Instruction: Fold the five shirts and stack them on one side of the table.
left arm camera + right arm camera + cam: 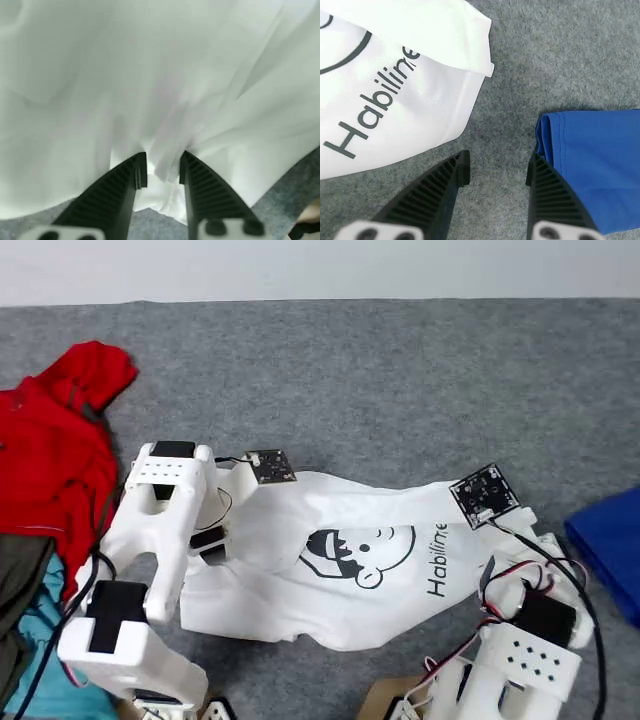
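Left gripper [162,172]: jaws part open, with a bunched fold of the white shirt [165,90] loose between them. Right gripper [497,167]: part open and holding nothing. It hangs over bare table [560,60], in the gap between the white shirt's lettered end and the blue shirt [600,160], and touches neither.

Layout: the white shirt lies print-up mid-table, rumpled and not yet folded. Its long axis runs across from my left arm [160,530] to my right arm [530,650]. The left end is between my left jaws but not yet gripped. The lettered end is the other one, just beside my right jaws on the side away from the blue shirt, so the right arm is clearly the nearer one for it. My read is that the right gripper has to shift towards that edge and stay off the blue fabric.

Views: the high view gives the shirt's full span, plus the red shirt [50,460] heaped at the table's left edge. The left wrist view gives the fabric between the left jaws, which the arm body covers from above. The right wrist view shows the strip of table between the two shirts.
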Tool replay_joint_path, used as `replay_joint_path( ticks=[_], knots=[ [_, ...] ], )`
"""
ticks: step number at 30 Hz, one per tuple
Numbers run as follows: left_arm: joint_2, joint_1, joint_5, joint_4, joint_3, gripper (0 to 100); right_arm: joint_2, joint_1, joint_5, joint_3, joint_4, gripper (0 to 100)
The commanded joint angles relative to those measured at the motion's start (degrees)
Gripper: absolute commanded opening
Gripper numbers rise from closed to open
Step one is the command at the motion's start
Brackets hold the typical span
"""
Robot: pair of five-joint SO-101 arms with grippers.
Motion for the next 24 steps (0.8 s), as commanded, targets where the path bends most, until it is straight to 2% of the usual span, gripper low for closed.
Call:
replay_joint_path(
  ticks=[1, 10, 24],
  knots=[
    [-0.88, -0.44, -0.53, 1.58, -2.24, 11, -1.10, 0.66, -0.53, -2.99, 0.22, 19.8],
    [-0.26, -0.44, -0.53, 4.48, -9.27, 12, -1.10, 0.57, -0.53, -2.99, 0.22, 19.8],
    [-0.26, -0.53, -1.58, 4.48, -4.09, 11, -1.10, 0.57, -0.53, -2.99, 0.22, 19.8]
  ],
)
